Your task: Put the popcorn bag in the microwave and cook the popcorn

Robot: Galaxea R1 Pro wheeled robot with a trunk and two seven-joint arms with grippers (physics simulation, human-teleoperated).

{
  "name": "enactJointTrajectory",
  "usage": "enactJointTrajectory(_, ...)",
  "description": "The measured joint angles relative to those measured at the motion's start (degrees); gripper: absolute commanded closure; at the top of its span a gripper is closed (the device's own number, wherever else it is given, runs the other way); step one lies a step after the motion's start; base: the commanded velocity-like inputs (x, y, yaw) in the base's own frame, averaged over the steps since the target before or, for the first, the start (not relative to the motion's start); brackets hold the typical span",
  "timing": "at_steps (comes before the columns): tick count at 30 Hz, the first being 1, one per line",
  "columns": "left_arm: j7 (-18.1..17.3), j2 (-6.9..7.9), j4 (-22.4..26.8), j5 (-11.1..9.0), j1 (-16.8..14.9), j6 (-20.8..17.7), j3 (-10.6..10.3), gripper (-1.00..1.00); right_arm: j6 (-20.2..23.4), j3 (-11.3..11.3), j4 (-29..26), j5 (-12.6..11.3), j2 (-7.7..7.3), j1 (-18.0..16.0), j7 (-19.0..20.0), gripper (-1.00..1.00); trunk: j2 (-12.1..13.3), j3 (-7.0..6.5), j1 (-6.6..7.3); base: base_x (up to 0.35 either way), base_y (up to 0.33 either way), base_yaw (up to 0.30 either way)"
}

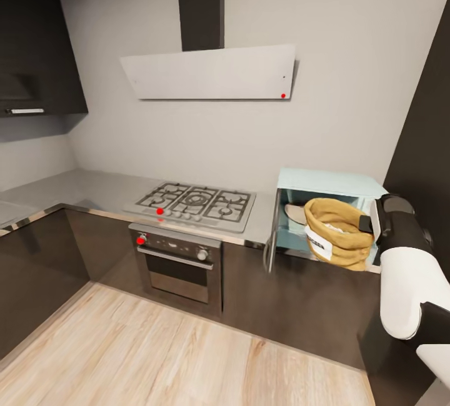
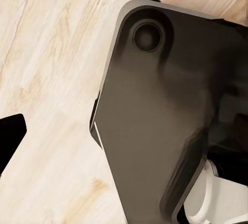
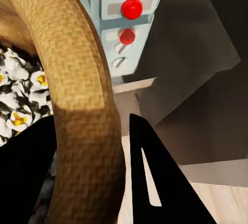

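Bag: the bag (image 1: pixel 337 231) is sitting tilted in the mouth of the microwave (image 1: pixel 325 182), partly inside the cavity and partly overhanging the front edge of the countertop (image 1: pixel 75 187), label facing outward.
Microwave: it is standing at the right end of the countertop, beside the hob (image 1: pixel 197 203), with its door (image 1: pixel 272 240) swinging open toward the hob side.
Contents: white and yellow popcorn (image 3: pixel 18 89) is showing inside the bag's rolled rim (image 3: pixel 85 94) in the right wrist view.
Right gripper: the right gripper (image 1: pixel 370 223) is gripping the bag's rim on the side away from the door; in the wrist view one dark finger (image 3: pixel 155 177) is lying outside the cloth and the other seems to be inside, so it is closing on the rim.
Left gripper: its jaws are not readable; the left wrist view is looking down past the robot's dark base (image 2: pixel 160 125) at the wood floor (image 2: pixel 46 53), so its state cannot be told.
Key relation: the cavity is lying straight beyond the bag along the right arm's reach, and the bag's mouth is leaning out toward the robot.
Nearer arm: the right arm is already on the bag, while the left is hanging low and well apart from it.
Judgement: the move probably calls for a push or pull along that in-out line, keeping the bag from tipping off the counter edge.
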State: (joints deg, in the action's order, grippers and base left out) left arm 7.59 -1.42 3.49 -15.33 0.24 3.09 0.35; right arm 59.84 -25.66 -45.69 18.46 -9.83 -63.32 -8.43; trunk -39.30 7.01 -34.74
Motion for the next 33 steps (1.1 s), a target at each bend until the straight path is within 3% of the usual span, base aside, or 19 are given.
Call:
enactJointTrajectory(6, 0.0, 0.04, 0.0, 0.0, 0.0, 0.0, -0.1, -1.0, 0.0, 0.0, -0.1, 0.0, 0.05, 0.0, 0.0, 1.0, 0.0, 0.0, -0.01, 0.24, 0.0, 0.0)
enactJointTrajectory(17, 0.0, 0.04, 0.0, -0.4, 0.0, 0.0, 0.2, -1.0, 0.0, -0.1, 0.2, -0.1, -0.87, 0.0, -0.2, 1.0, 0.0, 0.0, -0.03, 0.011, 0.0, 0.0)
enactJointTrajectory(33, 0.0, 0.09, 0.0, -0.4, 0.0, 0.0, 0.2, -1.0, 0.0, -0.1, 3.5, -0.2, -0.94, 0.0, -0.4, 1.0, 0.0, 0.0, -0.03, 0.078, 0.0, 0.0)
